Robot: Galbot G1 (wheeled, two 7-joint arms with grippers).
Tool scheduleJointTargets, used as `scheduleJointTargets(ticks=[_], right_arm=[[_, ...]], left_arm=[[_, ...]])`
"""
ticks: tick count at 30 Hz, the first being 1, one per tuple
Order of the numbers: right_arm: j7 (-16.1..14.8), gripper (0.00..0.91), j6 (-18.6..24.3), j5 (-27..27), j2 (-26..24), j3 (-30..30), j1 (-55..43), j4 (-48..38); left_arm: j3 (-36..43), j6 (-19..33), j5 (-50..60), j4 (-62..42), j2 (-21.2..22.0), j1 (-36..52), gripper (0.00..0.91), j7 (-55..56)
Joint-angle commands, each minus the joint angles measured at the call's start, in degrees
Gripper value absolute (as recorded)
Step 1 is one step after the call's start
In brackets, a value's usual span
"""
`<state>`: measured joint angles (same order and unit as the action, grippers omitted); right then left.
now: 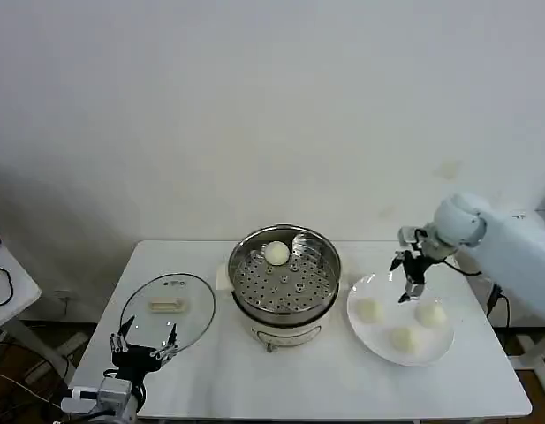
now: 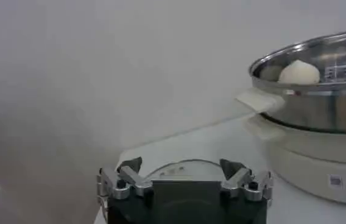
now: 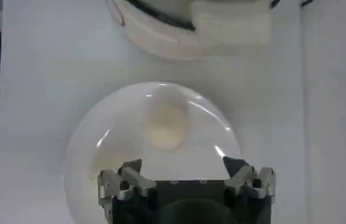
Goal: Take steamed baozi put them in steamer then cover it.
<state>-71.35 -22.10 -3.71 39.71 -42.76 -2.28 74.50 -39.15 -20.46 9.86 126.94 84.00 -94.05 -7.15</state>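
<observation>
One creamy-white round bun [image 1: 276, 253] in shiny steel steamer [image 1: 328, 256]; three on white plate [image 1: 359, 290]. Right gripper [image 1: 412, 287] above plate, jaws apart, apparently empty. Left gripper [image 1: 145, 347] parked, fingers spread, empty. Clear glass lid [image 1: 194, 296] on table.

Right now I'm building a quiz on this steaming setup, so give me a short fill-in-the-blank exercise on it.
1. The steamer holds ___ baozi.
2. The white plate holds ___ baozi.
3. The cover lies on the table, on the steamer's ___ side.
4. The right gripper hangs open over the ___.

Missing words: one; three; left; plate

Head cam high, facing down, wrist cams low, close
</observation>
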Motion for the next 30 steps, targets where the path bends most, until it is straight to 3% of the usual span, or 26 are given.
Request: scheduleJointTargets(ticks=[1,10,17,30], right_arm=[[-0.27,0.907,-1.46,-1.50,3.98,1.94,4.68,-3.69],[0.46,0.907,0.94,-4.01,5.97,3.34,6.91,-6.14],[2.73,0.907,2.47,-6.22,7.92,4.83,7.74,-9.14],[4.64,0.907,3.24,-6.84,10.48,6.62,8.54,-13.35]], left_arm=[[-0.05,0.00,0.01,-0.18,-0.05,0.01,0.907,-0.01],[-0.13,0.06,-0.03,-0.79,-0.11,0.11,0.907,0.02],[-0.29,0.09,-0.06,-0.92,-0.13,-0.04,0.907,0.04],[-0.37,0.11,0.00,-1.53,-0.10,0.25,0.907,0.05]])
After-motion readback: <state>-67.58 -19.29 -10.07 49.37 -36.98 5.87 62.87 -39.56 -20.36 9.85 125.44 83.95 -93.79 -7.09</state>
